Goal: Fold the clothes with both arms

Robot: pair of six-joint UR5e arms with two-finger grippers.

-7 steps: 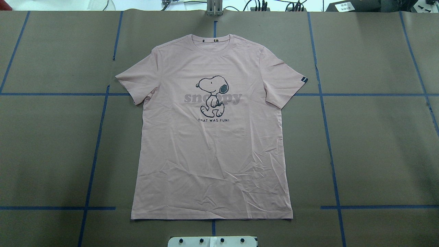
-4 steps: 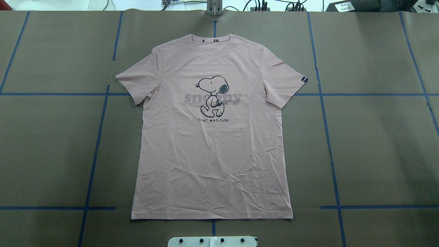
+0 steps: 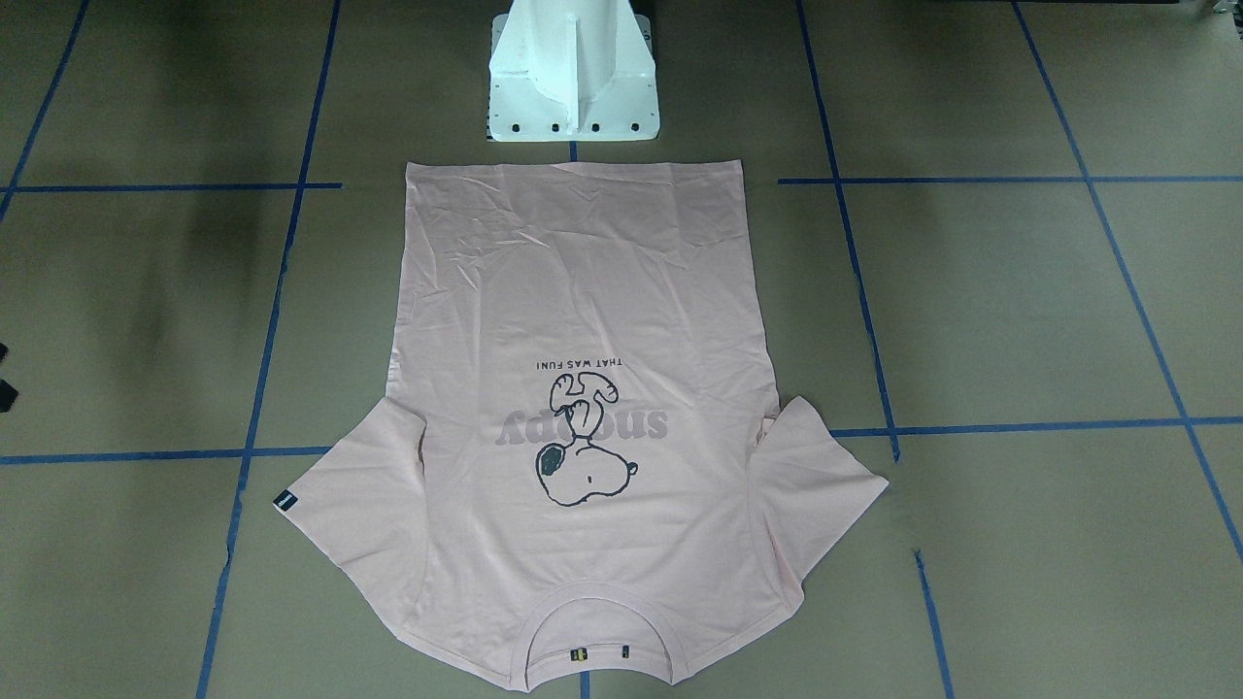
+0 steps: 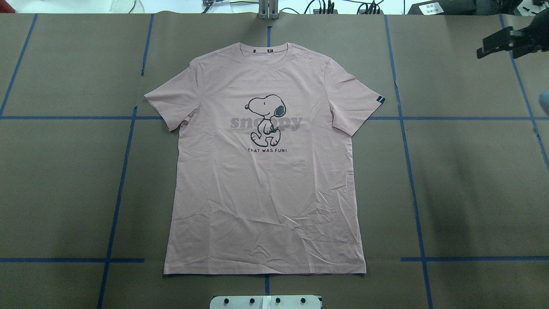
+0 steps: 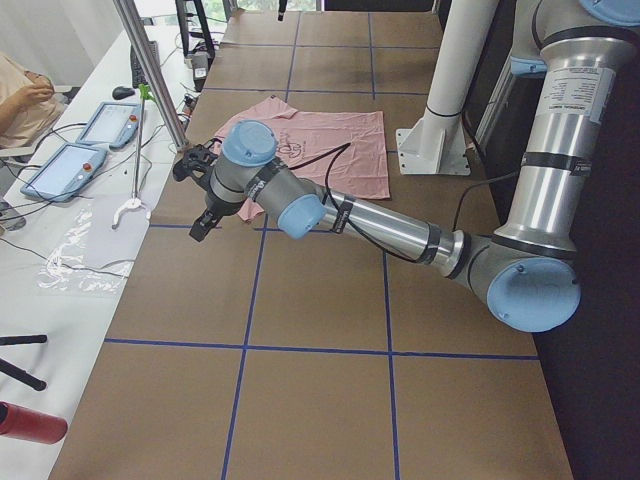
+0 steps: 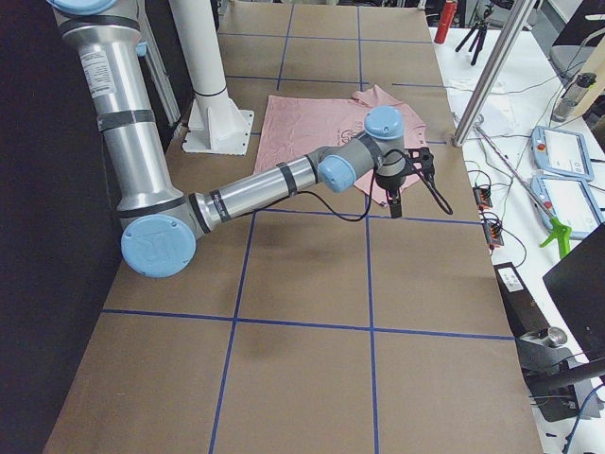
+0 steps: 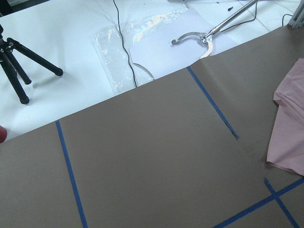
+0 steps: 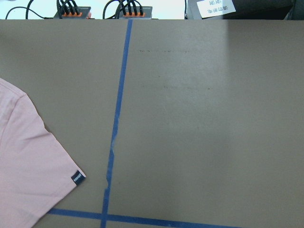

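Observation:
The pale pink T-shirt [image 4: 266, 180] lies flat and face up in the middle of the table, collar at the far edge, hem toward my base. Its dog print [image 4: 266, 120] and sleeve tag [image 4: 380, 99] show. My right gripper [image 4: 499, 43] hovers at the far right, well clear of the tagged sleeve; its two black tips sit apart at the front view's left edge [image 3: 3, 374], so it is open and empty. My left gripper [image 5: 197, 195] hangs beyond the shirt's left sleeve in the left side view only; I cannot tell if it is open. The left wrist view shows that sleeve's edge [image 7: 289, 137].
The white pedestal base [image 3: 573, 87] stands just behind the hem. Blue tape lines [image 4: 403, 118] grid the brown table cover. Past the far edge lie tablets [image 5: 90, 140], a metal post [image 5: 150, 70], cables and a tripod [image 7: 19, 71]; a person [image 5: 20, 100] sits there.
My right gripper has come into the overhead view at the top right corner. The shirt has not moved.

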